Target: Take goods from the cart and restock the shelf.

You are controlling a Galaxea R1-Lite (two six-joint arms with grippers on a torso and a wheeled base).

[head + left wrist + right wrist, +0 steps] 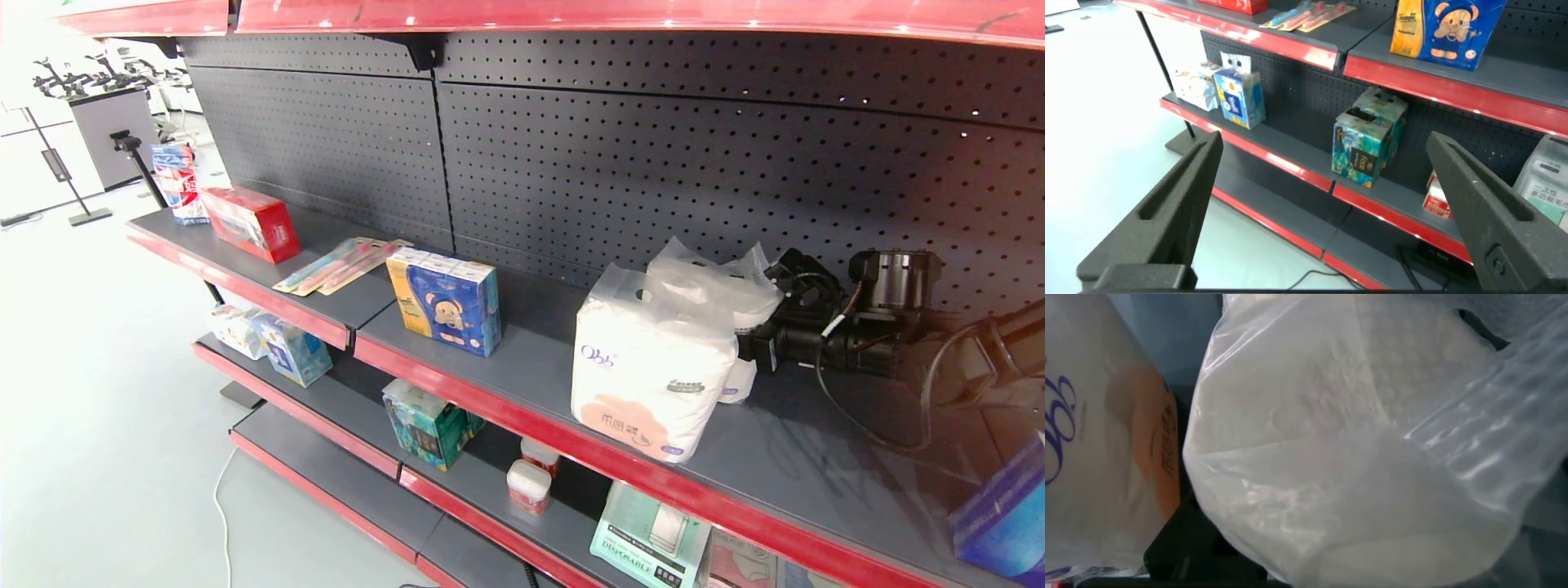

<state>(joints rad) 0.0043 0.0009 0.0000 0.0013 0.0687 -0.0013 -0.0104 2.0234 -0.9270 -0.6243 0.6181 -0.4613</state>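
Observation:
On the middle shelf [816, 457] stands a white tissue pack [645, 367] near the front edge. Behind it leans a second white pack in clear plastic [718, 282], which looms close in the right wrist view [1355, 457] beside the front pack [1094, 416]. My right gripper [755, 347] is pressed against this rear pack from the right, its tips hidden by the plastic. My left gripper [1324, 143] is open and holds nothing, facing the lower shelves.
Further left on the middle shelf are a blue and yellow box [447, 298], toothbrush packs [343, 263] and a red box [249, 222]. A blue pack [1004, 514] sits at the far right. Lower shelves hold a green box [1368, 139] and blue boxes [1237, 94].

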